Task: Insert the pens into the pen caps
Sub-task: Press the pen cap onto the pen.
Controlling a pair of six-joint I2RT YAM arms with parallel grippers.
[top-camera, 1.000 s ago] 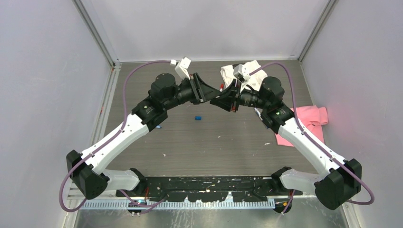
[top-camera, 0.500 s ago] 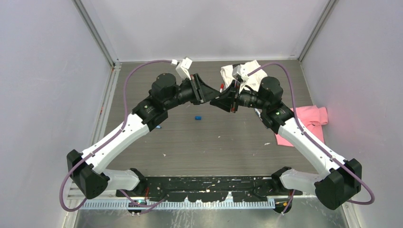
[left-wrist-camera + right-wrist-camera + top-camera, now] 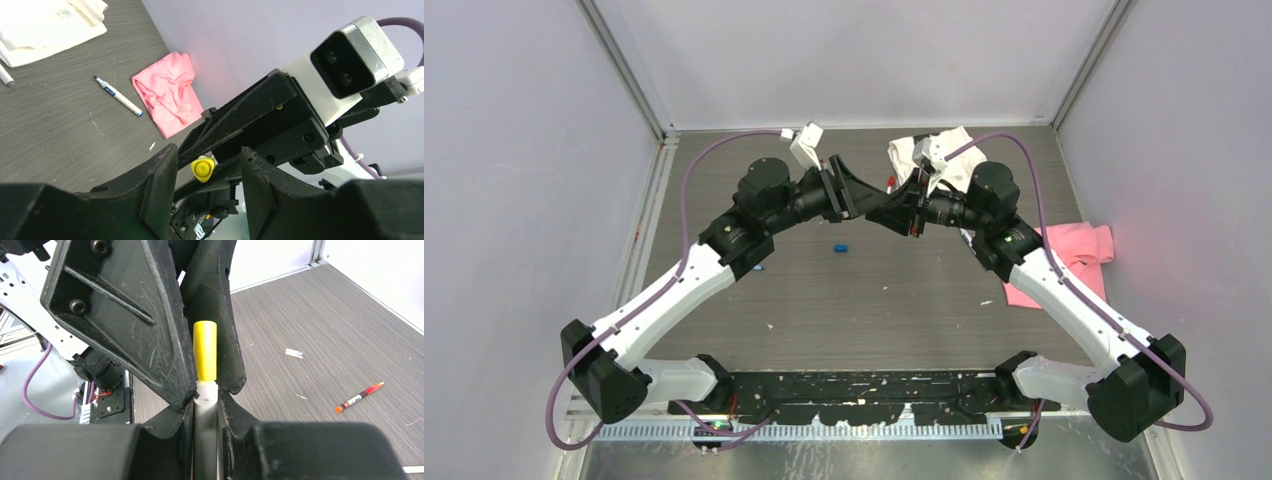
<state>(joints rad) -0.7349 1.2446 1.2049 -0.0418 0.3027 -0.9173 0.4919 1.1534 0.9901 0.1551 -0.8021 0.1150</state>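
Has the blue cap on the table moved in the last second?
No. The blue cap lies in the same spot, at the same offset to the left of the pink cloth.

I work over a grey wood-grain table [image 3: 894, 290] filling the frame's middle. Pale lilac walls [image 3: 524, 150] close it in left, back and right; metal posts [image 3: 623, 68] run up the upper corners. Light is even, soft.

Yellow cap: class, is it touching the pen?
Touching. The right wrist view shows the yellow cap seated on the end of the pen, with no gap between them.
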